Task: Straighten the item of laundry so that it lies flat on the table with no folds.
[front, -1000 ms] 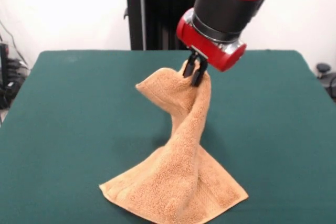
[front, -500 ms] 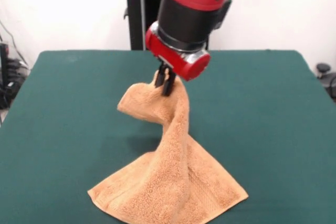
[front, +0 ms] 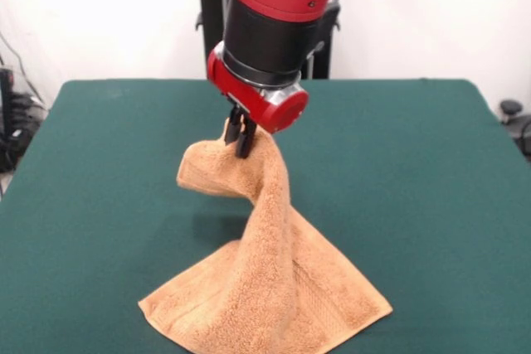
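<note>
The item of laundry (front: 265, 288) is an orange-tan terry towel. Its lower part is spread on the green table (front: 415, 172) near the front edge, and a twisted column of cloth rises from it up to my gripper (front: 240, 142). The gripper's black fingers are shut on the towel's raised edge, above the table's middle and a little left of the spread part. A loose flap of towel (front: 203, 173) hangs to the left just below the grip. The red and black arm comes down from above, tilted.
A black pedestal (front: 216, 31) stands behind the table's far edge. Dark cables and gear (front: 12, 134) lie off the table's left side, and a small dark object (front: 512, 109) sits off the right side.
The gripper has carried the held towel edge to the left and slightly down. The towel's lower left corner has slid left on the table, and the cloth column now leans more to the left.
</note>
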Action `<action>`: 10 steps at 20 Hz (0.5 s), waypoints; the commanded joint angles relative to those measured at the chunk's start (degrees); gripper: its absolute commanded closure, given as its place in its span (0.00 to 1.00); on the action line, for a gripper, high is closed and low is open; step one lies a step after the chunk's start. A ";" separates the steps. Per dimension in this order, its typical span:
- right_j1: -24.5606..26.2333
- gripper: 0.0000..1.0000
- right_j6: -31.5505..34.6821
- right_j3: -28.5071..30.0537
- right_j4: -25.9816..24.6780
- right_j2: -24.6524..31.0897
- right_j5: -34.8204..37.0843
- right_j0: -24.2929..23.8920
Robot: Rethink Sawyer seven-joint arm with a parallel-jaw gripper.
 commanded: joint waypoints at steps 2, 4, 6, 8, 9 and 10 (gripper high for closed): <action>3.40 1.00 -1.56 5.34 -0.16 6.97 -2.09 -0.41; 3.46 0.00 -1.40 4.78 -2.08 5.97 -4.49 0.30; 3.46 0.00 -0.93 4.97 -1.83 6.00 -4.94 0.10; 3.36 0.00 -1.20 5.06 -1.83 6.15 -5.04 -0.10; 3.53 0.00 -0.64 4.98 -1.46 6.01 -4.39 -0.10; 3.47 0.00 -0.36 4.93 -1.64 5.69 -4.63 0.11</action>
